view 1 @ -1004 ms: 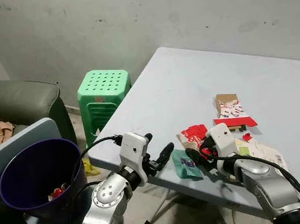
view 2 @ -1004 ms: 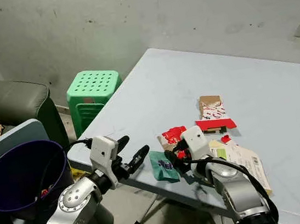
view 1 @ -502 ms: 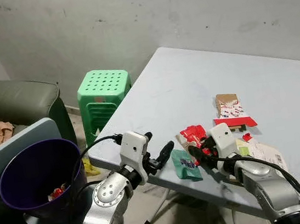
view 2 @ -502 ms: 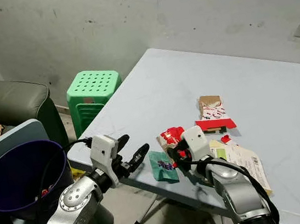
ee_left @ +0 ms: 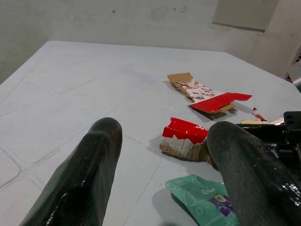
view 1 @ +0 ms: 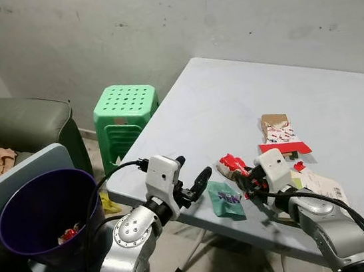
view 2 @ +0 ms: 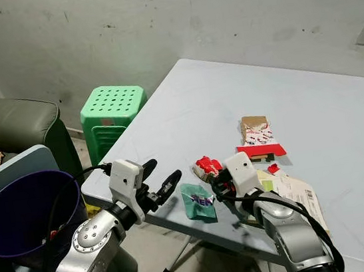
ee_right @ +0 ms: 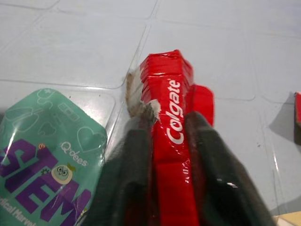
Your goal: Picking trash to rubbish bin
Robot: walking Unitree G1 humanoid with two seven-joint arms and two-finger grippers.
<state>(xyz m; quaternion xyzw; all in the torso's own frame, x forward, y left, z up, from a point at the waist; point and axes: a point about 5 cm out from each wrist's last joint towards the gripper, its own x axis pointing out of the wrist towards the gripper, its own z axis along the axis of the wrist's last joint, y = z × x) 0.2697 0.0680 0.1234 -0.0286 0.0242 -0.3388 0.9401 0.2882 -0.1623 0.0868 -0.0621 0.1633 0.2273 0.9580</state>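
Right end effector [ee_right: 164, 155] pinching red Colgate box [ee_right: 169, 103]; left end effector [ee_left: 164, 179] spread beside green packet [view 1: 226, 198]

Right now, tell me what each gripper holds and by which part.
The right gripper pinches the red Colgate box by its long sides. The left gripper is open and holds nothing.

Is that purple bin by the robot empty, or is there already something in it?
Not empty. Inside the purple bin, a small red piece lies at the bottom, seen from the head camera; the rest is too dark to tell.

table [view 1: 231, 102] | green packet [view 1: 226, 198] (at edge) | torn cartons [view 1: 280, 135] | papers [view 1: 319, 185]
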